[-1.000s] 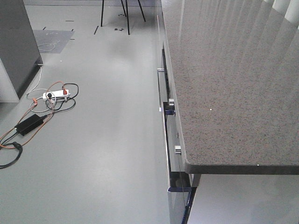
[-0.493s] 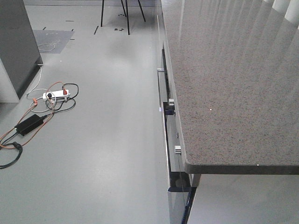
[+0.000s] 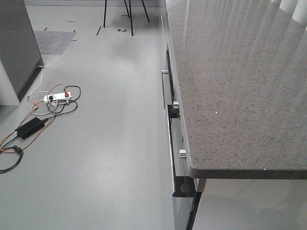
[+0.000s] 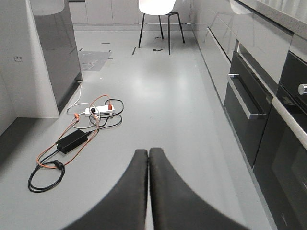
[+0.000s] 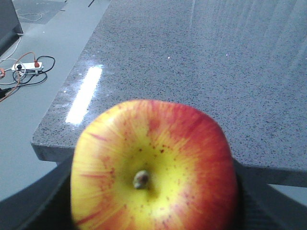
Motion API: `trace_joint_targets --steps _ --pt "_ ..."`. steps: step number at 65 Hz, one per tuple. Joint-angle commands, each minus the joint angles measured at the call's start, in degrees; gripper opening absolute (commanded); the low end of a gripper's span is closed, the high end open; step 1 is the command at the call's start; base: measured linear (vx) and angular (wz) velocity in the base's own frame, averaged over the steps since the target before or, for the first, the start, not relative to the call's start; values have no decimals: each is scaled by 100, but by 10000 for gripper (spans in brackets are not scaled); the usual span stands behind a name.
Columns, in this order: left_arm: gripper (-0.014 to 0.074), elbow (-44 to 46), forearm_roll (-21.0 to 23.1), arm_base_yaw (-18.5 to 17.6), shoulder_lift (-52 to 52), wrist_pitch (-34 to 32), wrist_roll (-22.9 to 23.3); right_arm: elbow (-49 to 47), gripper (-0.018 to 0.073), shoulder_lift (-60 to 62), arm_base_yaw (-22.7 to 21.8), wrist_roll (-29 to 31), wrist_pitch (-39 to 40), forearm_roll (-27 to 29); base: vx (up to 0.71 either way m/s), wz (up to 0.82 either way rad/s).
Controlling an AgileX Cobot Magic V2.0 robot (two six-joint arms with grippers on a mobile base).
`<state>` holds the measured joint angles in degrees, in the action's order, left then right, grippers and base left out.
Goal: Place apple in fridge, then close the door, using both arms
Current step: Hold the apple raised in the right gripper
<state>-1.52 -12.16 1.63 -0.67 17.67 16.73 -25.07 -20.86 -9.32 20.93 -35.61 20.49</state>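
grey kitchen floor (image 4: 158, 96) with tangled cables (image 4: 76, 139), speckled stone countertop (image 5: 192, 57), apple (image 5: 158, 143) clamped in right gripper (image 5: 153, 187) just off the countertop's near edge, stem dimple facing camera, left gripper (image 4: 147, 158) pinched closed, holding nothing

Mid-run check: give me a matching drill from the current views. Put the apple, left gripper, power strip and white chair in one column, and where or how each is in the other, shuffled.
Things:
1. apple
2. left gripper
3. power strip
4. white chair

Places or states:
a. lying on the floor
b. shut, holding nothing
c. clamped in the right gripper
d. standing at the far end of the room

Pairs: 1-c, 2-b, 3-a, 4-d
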Motion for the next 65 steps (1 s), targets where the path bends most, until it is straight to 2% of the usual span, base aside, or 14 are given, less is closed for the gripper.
trace_joint_targets --steps 1,20,65 --pt "-5 -115 17 -19 -77 -364 55 -156 30 -9 90 47 402 52 0 0" --pt "-5 -115 17 -19 -77 -364 55 -156 30 -9 172 47 742 18 0 0" --pt "-5 -115 17 -19 -77 -364 55 -156 30 -9 172 42 722 68 0 0"
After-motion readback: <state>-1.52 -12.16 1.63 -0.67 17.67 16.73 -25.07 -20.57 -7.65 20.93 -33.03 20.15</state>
